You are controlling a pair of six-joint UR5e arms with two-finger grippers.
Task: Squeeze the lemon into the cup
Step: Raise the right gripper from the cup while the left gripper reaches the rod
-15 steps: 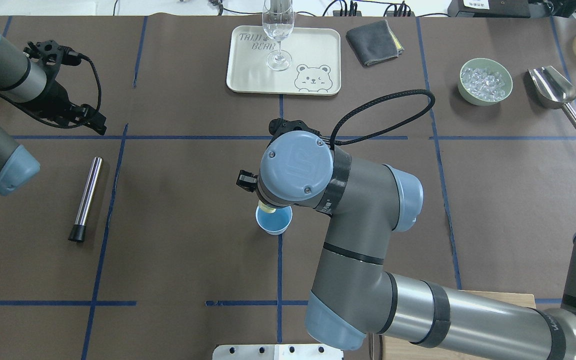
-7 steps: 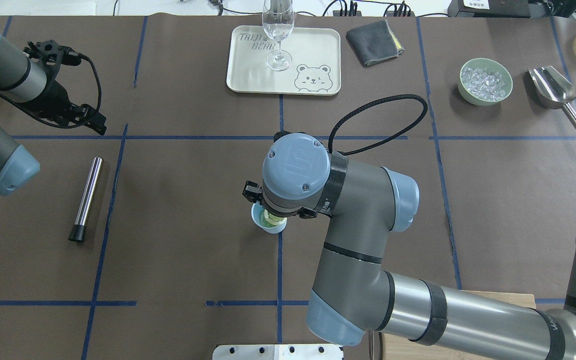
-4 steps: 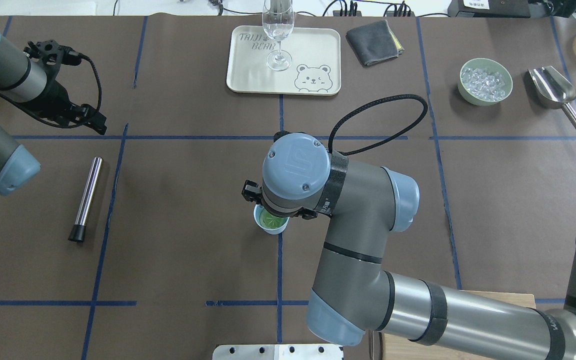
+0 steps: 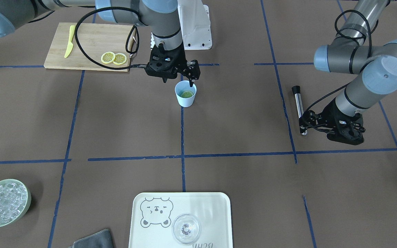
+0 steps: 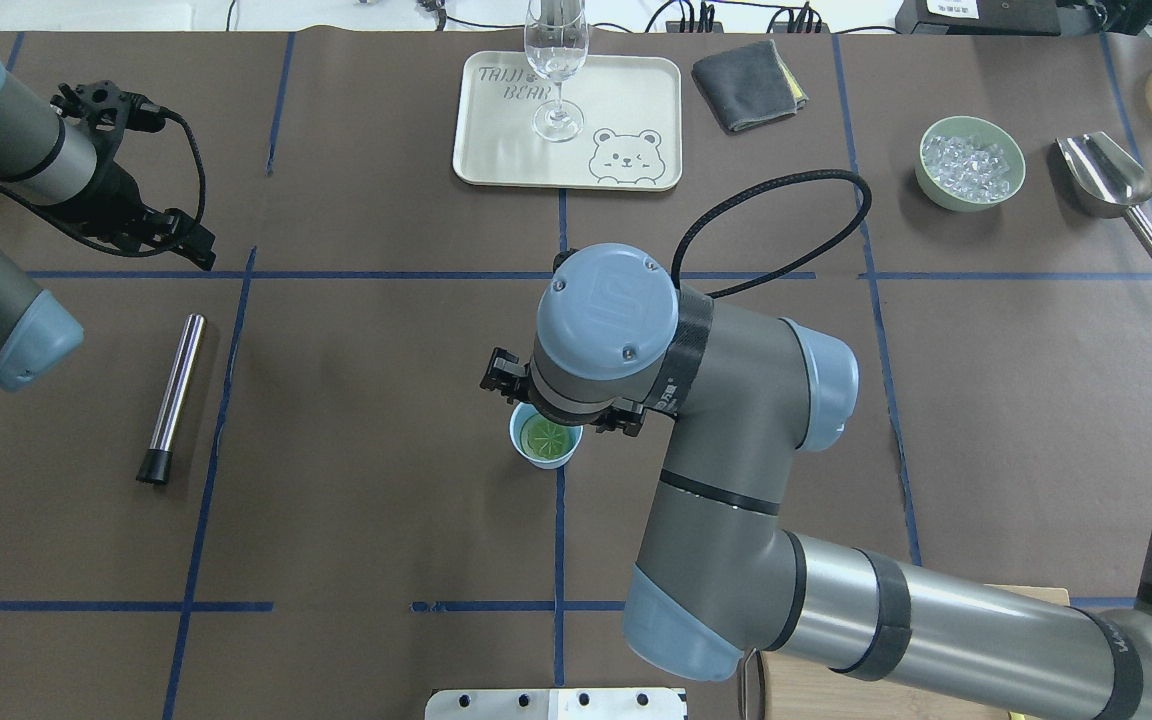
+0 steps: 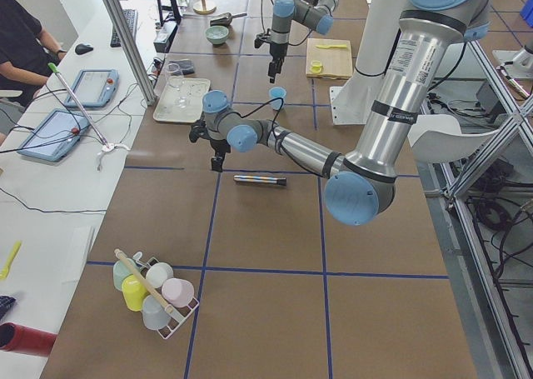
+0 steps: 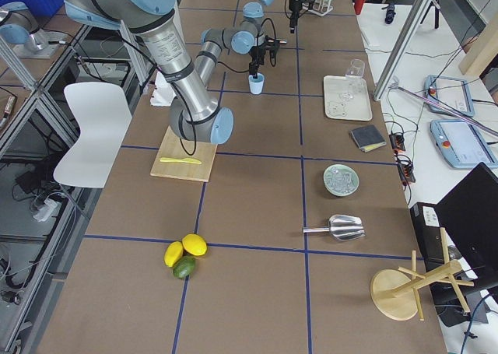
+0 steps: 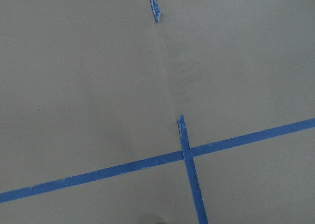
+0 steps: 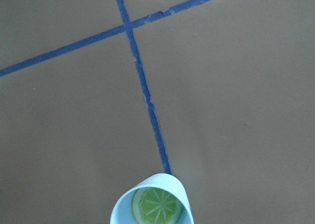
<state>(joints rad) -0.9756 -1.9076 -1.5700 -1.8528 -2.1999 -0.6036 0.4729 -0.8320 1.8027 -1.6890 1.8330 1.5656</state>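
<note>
The small light-blue plastic tumbler [image 4: 185, 100] stands upright near the top centre of the front-facing view, on a blue tape line of the brown table cover. A thin round lemon slice [image 4: 186, 93] lies flat inside it, pale segmented face up. It looks greenish through the cup's tint in the right wrist view, at that frame's bottom edge.

The right gripper [image 4: 179, 82] hangs directly above the tumbler's rim with its black fingers spread apart and nothing between them. One fingertip [image 4: 192, 83] points down at the cup's mouth.

At the upper left of the front-facing view, a pale wooden cutting board [image 4: 84, 38] carries two more lemon slices [image 4: 113, 58], overlapping, and a yellow plastic knife [image 4: 68, 46].

The left gripper [image 5: 201, 250] hangs at the upper left of the overhead view, well apart from the tumbler. I cannot tell whether its jaws are apart or together. A polished steel rod with a black end cap [image 5: 172, 398] lies on the table below it in that frame.
</note>
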